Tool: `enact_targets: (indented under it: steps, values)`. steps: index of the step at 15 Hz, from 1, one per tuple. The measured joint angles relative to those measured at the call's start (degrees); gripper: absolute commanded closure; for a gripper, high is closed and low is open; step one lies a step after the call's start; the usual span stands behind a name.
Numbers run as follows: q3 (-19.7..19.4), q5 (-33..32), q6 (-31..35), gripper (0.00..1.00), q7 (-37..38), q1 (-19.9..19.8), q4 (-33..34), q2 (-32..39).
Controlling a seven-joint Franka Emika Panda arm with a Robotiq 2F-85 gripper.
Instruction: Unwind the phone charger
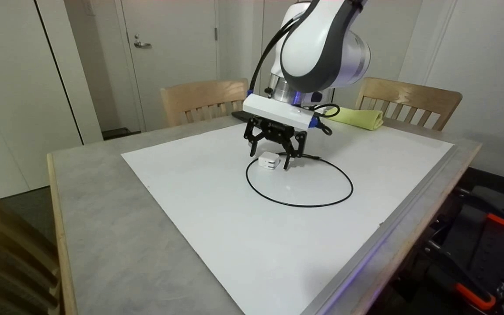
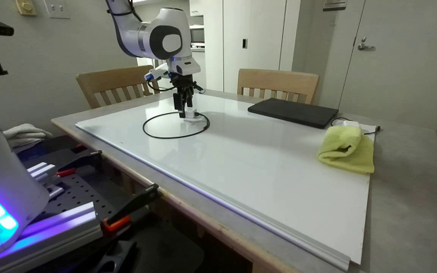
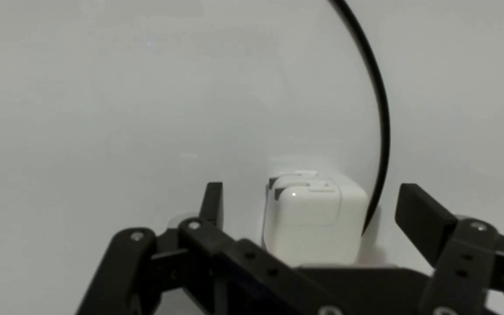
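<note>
Phone charger point(image 1: 306, 206) is on the white board point(image 1: 217, 214) on the grey table point(image 1: 112, 214): black cable point(image 3: 384, 122) spread in one wide loop, white plug block point(image 3: 311, 238) at the loop's edge, right under the gripper point(image 1: 269, 161). Jaws are wide, fingers point(image 3: 212, 205) pointing down on either side of the block; wrist view has a clear gap both sides, with the cable running between block and one finger. Cable's lower end drops out of sight behind the block there. Can't tell if the fingertips touch the board. In an exterior view: flat black pad point(image 2: 293, 112) by the board's edge, folded yellow-green cloth point(image 2: 349, 155) also at the edge, small white item point(image 2: 350, 123) partly behind the cloth, can't make it out. Wooden chairs point(image 1: 210, 94) at the table in both exterior views.
</note>
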Motion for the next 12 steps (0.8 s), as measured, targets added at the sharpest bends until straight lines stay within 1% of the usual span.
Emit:
enact_targets:
  steps: [1, 2, 3, 4, 5, 9, 10, 12]
  values:
    - [-0.05, 0.00, -0.01, 0.05, 0.00, 0.00, 0.38, 0.29]
    - [-0.09, 0.00, -0.01, 0.16, 0.00, 0.00, 0.73, 0.53]
    - [-0.14, 0.00, -0.02, 0.29, 0.00, 0.00, 1.02, 0.74]
    - [-0.20, 0.00, -0.02, 0.32, -0.01, 0.01, 1.35, 1.02]
    - [-0.25, 0.00, -0.02, 0.38, -0.01, 0.01, 1.60, 1.24]
    - [-0.33, 0.00, -0.01, 0.66, -0.01, 0.01, 1.83, 1.32]
    - [-0.33, 0.01, -0.01, 0.72, -0.01, 0.01, 1.85, 1.32]
    - [-0.32, 0.01, -0.01, 0.72, -0.01, 0.03, 1.96, 1.27]
